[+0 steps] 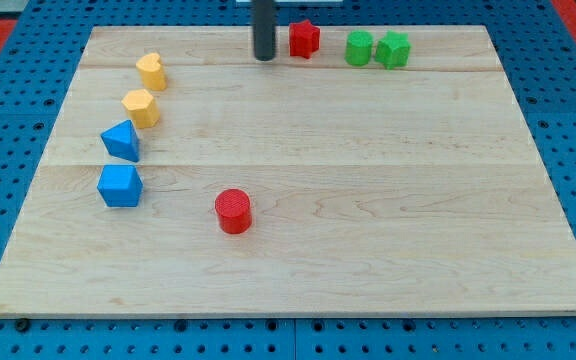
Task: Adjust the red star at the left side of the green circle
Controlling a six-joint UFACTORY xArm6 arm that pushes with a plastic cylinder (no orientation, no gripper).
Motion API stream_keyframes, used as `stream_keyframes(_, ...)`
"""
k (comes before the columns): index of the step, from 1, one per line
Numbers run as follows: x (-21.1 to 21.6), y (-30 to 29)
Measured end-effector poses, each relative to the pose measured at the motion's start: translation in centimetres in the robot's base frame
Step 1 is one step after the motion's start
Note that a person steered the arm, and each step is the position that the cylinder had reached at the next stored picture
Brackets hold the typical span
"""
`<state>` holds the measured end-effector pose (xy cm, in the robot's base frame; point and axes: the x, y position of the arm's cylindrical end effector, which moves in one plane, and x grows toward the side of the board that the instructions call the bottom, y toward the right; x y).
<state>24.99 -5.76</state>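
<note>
The red star [304,38] lies near the board's top edge, a little left of the green circle [359,48], with a small gap between them. A second green block [393,49], angular in shape, sits touching the circle's right side. My tip [264,56] stands just left of the red star, close to it but slightly apart; the dark rod rises out of the view's top.
A red cylinder [233,211] stands below the middle. At the left, a yellow heart [150,71], a yellow hexagon [141,107], a blue triangle [121,141] and a blue cube-like block [119,185] form a column. The wooden board [368,230] rests on a blue pegboard.
</note>
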Motion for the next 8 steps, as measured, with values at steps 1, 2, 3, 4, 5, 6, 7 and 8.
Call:
stream_keyframes(1,-3.7,-0.7)
stream_keyframes(2,-5.7,-0.3)
stream_keyframes(3,-5.8,2.4)
stream_keyframes(4,-5.8,5.3)
stream_keyframes(5,-5.6,6.9)
stream_keyframes(6,-5.7,7.9)
stream_keyframes(7,-5.7,7.9)
stream_keyframes(8,-5.8,7.9)
